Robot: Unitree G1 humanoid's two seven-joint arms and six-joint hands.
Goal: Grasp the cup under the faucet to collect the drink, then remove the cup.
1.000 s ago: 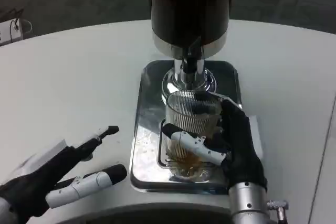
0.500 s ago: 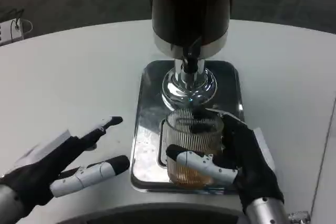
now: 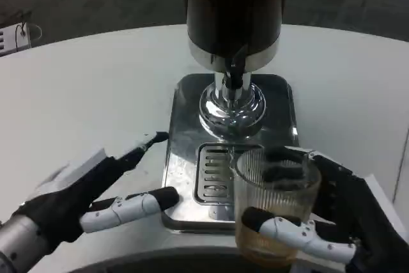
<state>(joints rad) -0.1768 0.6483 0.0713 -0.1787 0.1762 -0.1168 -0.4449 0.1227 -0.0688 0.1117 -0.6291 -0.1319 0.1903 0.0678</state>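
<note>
Head view: removal step. Right robot hand [image 3: 332, 228] grips cup [image 3: 275, 206] holding amber drink, clear of faucet [image 3: 233, 78], near tray's front edge. Left robot hand [image 3: 96, 193] open, empty. Next: set cup on tabletop [image 3: 83, 94].

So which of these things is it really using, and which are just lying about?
In use:
- cup with some amber drink, held by the right robot hand
- faucet on the dispenser
- drip tray

Lying about:
- left robot hand, open, by the tray's edge
- white object at the table's far left
</note>
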